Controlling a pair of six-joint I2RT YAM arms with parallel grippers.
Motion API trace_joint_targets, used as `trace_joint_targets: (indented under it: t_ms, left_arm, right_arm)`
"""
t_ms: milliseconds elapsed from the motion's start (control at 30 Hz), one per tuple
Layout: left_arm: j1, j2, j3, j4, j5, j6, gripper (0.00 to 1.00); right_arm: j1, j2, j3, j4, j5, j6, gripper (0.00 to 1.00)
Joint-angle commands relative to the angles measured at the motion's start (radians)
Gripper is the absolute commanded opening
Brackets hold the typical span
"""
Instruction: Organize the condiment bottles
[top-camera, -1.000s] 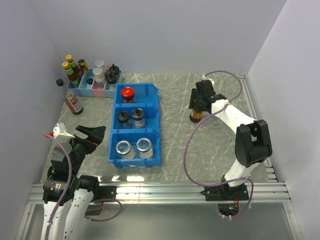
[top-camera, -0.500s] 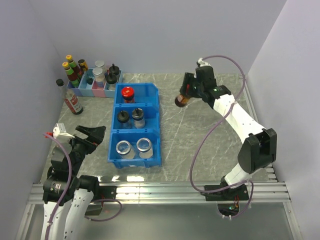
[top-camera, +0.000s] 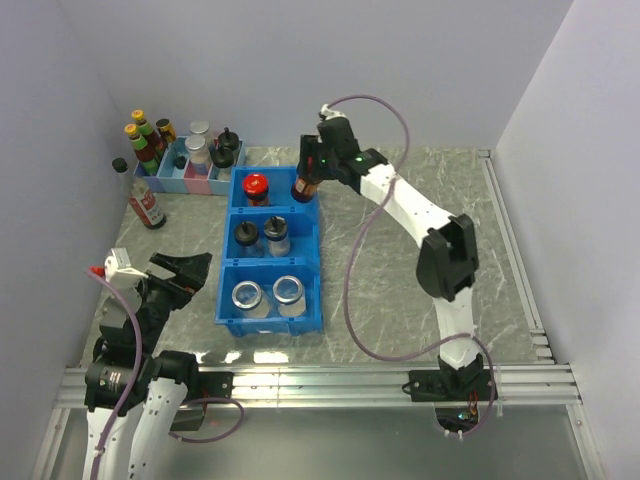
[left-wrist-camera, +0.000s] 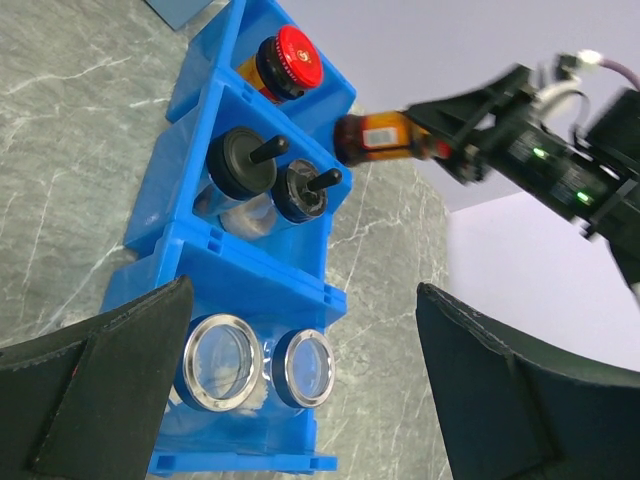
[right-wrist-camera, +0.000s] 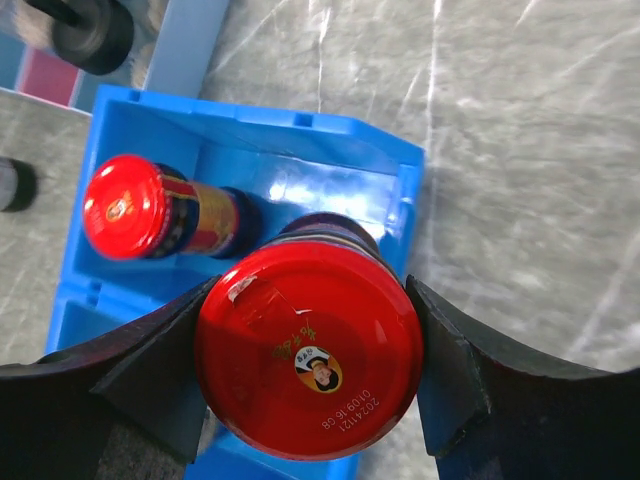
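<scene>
Glass jars (top-camera: 247, 297), two, sit in the nearest compartment of your blue bin (top-camera: 270, 322), right of your left gripper (top-camera: 185, 272), its fingers spread and empty. Two black-capped shakers (top-camera: 244, 237) fill the middle; one red-lidded jar (top-camera: 256, 188) stands farthest. Your right gripper (top-camera: 312, 170) clasps a second red-lidded jar (top-camera: 304, 186) above that compartment's right edge.

The right pincer (top-camera: 309, 171) is gripping a dark jar (top-camera: 303, 188) over the far end of the blue bin (top-camera: 319, 245). The left pincer (top-camera: 187, 268) is hanging agape beside the bin's near end.
</scene>
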Motion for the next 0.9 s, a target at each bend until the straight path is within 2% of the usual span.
trace_joint_targets:
  t_ms: [0, 67, 267, 500, 733, 800, 867]
  left_arm:
    - [-0.001, -0.017, 0.013, 0.025, 0.015, -0.013, 0.99]
    - [-0.001, -0.023, 0.008, 0.024, 0.029, -0.016, 0.99]
    - [-0.003, -0.033, 0.000, 0.019, 0.031, -0.014, 0.99]
    - [-0.006, -0.039, -0.012, 0.028, 0.031, -0.019, 0.99]
    - [-0.007, -0.036, -0.018, 0.031, 0.029, -0.019, 1.00]
    - [-0.007, -0.036, -0.020, 0.034, 0.029, -0.021, 0.99]
    - [-0.007, -0.033, -0.021, 0.037, 0.031, -0.022, 0.99]
  right_arm:
    - [0.028, 0.047, 0.218, 0.038, 0.020, -0.001, 0.00]
    - [0.044, 0.125, 0.321, -0.008, 0.051, -0.018, 0.00]
    - [0.104, 0.265, 0.455, -0.033, 0.106, -0.050, 0.00]
    - [0.145, 0.346, 0.476, -0.019, 0.172, -0.091, 0.00]
    - [0.162, 0.355, 0.475, -0.010, 0.230, -0.114, 0.01]
    - [0.163, 0.355, 0.478, -0.013, 0.238, -0.122, 0.08]
    - [0.165, 0.358, 0.476, -0.014, 0.240, -0.130, 0.35]
